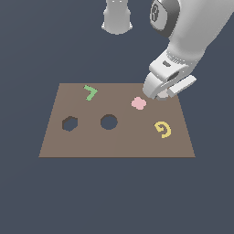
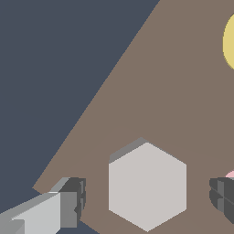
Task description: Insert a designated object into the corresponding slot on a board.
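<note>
Spread gripper fingers flank 1 hexagonal block, untouched, on 1 board with 2 holes.

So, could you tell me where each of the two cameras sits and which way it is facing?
Exterior view: off the arm, raised, looking down at an angle on the board, its hexagonal slot and round hole; the arm and gripper show at the far corner on the exterior view's right.
Wrist view: on the wrist, looking down at the hexagonal block between the open fingers.
Shared: the board, the pink piece and the yellow piece.
</note>
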### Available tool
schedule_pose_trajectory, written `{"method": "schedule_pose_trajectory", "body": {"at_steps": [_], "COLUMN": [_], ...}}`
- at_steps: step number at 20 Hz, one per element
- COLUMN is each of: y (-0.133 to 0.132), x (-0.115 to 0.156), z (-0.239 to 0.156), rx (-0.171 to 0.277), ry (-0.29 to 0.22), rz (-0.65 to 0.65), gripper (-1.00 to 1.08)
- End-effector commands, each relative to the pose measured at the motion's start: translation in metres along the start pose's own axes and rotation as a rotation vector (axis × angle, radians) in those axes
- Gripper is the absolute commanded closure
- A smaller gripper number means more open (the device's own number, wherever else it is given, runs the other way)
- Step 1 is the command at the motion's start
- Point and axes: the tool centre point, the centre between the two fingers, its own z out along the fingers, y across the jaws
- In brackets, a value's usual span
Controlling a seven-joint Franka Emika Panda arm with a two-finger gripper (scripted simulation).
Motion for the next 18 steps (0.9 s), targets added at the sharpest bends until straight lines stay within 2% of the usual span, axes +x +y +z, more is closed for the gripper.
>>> {"method": "schedule_pose_trajectory", "body": {"at_steps": [1, 11, 12, 18], "y": [0.0, 0.0, 0.0, 0.0], "x": [0.0, -0.001, -0.001, -0.001], "z": [0.0, 0.021, 0.021, 0.021], "rx": [0.0, -0.002, -0.002, -0.002], "ry": [0.001, 0.001, 0.001, 0.001], "rz": [0.0, -0.003, -0.003, -0.003], "gripper": [-0.92, -0.92, 1.08, 1.08]}}
